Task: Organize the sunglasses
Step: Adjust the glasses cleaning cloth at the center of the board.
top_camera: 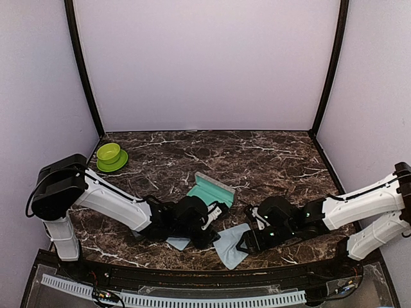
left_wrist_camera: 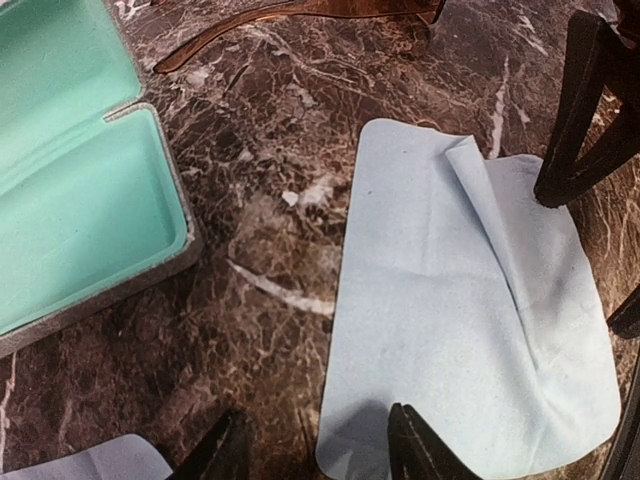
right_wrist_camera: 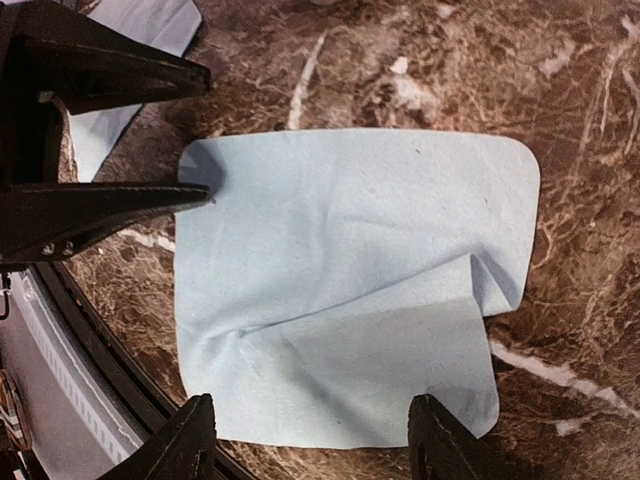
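Observation:
The sunglasses (left_wrist_camera: pixel 370 10) show only in the left wrist view, as a brownish frame and one temple arm lying on the table at the top edge. Beside them an open grey case with teal lining (left_wrist_camera: pixel 80 200) (top_camera: pixel 209 191) lies flat. A pale blue cloth (top_camera: pixel 231 245) (left_wrist_camera: pixel 460 310) (right_wrist_camera: pixel 350 270) with one corner folded over lies between the two grippers. My left gripper (left_wrist_camera: pixel 320 455) (top_camera: pixel 207 236) is open over the cloth's left edge. My right gripper (right_wrist_camera: pixel 312 445) (top_camera: pixel 246 241) is open, its fingers straddling the folded corner. Neither holds anything.
A second pale cloth (top_camera: pixel 178 243) (right_wrist_camera: pixel 140 30) lies under the left arm near the table's front edge. A green bowl on a green saucer (top_camera: pixel 111 156) stands at the back left. The black front rail (right_wrist_camera: pixel 90 340) runs just below the cloth.

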